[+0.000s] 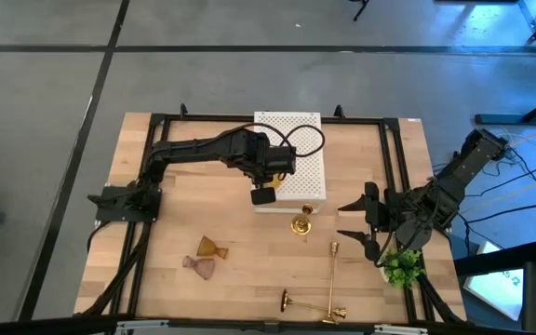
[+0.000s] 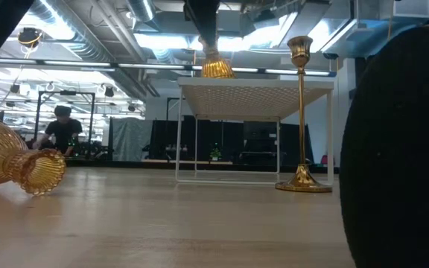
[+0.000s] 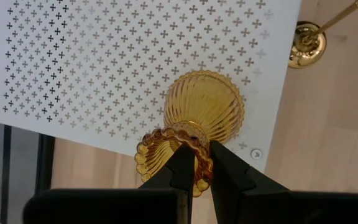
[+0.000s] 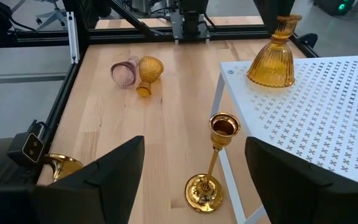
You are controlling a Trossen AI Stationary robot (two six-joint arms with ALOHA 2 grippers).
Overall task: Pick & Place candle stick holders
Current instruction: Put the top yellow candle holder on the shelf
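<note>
On the white perforated box [image 3: 104, 68], left hand [image 3: 196, 163] pinches the amber glass holder [image 3: 197, 118]; releasing near the edge risks toppling. Right hand [image 4: 194, 180] waits wide.

Two matte black jointed robot arms are showing. A black cable is looping over the left arm [image 1: 221, 149]. The right arm [image 1: 459, 177] is trailing cables too. Each is ending in two flat, tapering black fingers [image 3: 225, 177].
</note>
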